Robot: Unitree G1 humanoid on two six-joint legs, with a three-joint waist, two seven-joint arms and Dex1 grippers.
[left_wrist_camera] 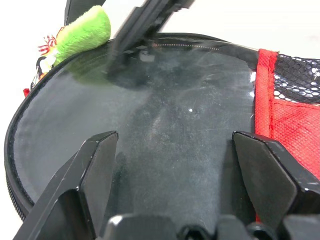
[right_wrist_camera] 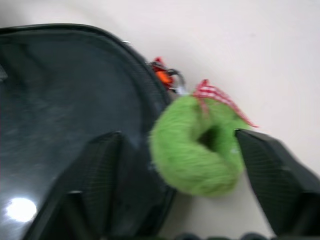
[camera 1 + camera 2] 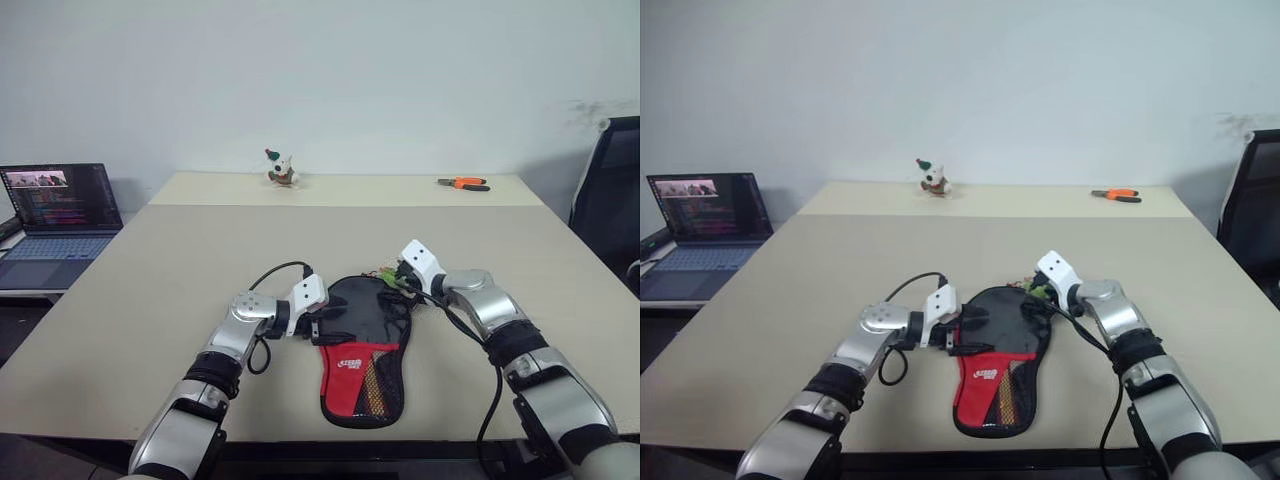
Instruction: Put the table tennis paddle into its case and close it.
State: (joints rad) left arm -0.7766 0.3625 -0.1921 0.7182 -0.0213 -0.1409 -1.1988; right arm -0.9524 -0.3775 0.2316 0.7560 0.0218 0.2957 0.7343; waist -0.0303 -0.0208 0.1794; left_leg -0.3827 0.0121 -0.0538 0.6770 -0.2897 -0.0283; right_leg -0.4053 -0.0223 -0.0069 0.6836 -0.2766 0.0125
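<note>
The case [image 3: 365, 350] lies flat at lower centre of the head view, red panel toward you. You see no paddle; it may already be inside. Treat it as a soft, light pouch that slides, so pin it and pull by the fuzzy green pull tag [image 2: 197, 145]. Your left gripper [image 1: 175, 165] spreads open over the black face; your right gripper [image 2: 180, 165] straddles the tag, not clamped. The right wrist view shows the tag's checked ribbon.

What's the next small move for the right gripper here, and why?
Probably close the right gripper on the green pull tag. The tag sits between its open fingers at the case rim, while the left gripper straddles the case's other side, open.
</note>
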